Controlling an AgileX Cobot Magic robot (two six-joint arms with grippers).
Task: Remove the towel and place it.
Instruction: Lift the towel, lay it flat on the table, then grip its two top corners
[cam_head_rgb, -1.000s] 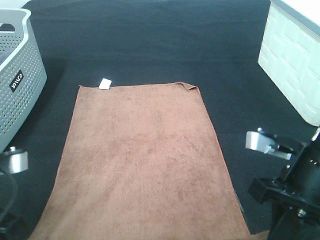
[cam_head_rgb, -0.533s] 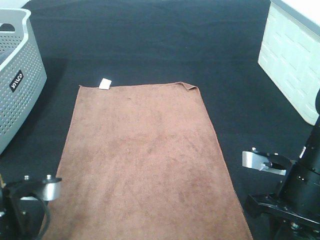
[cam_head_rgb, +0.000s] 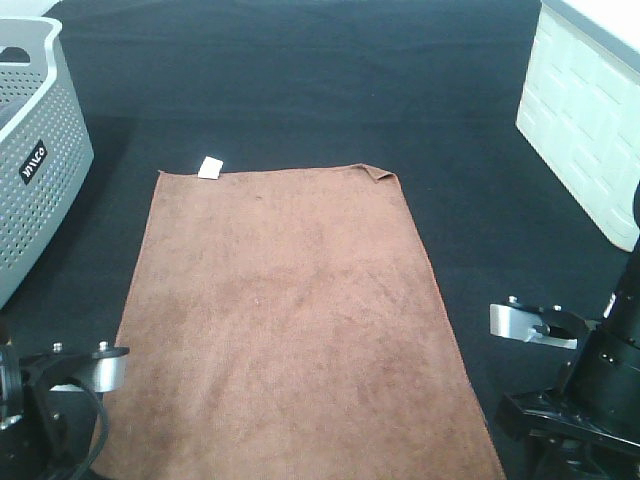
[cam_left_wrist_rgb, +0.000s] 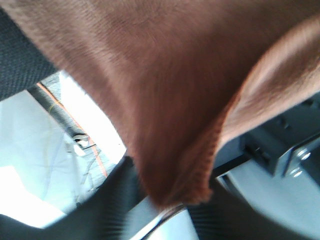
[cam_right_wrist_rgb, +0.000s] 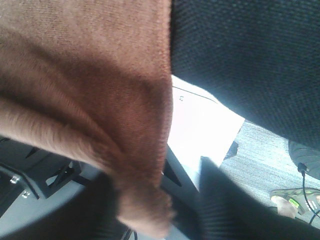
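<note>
The towel (cam_head_rgb: 290, 320) lies flat on the black table (cam_head_rgb: 300, 80), its near end draping over the edge, which offers both hanging corners; the left gripper (cam_left_wrist_rgb: 172, 190) and right gripper (cam_right_wrist_rgb: 157, 190) each straddle a corner, jaws apart, seemingly lined up to pinch and lift it together

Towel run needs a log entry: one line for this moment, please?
towel spread on table | near corners at left claw, right claw | grip unclear
</note>
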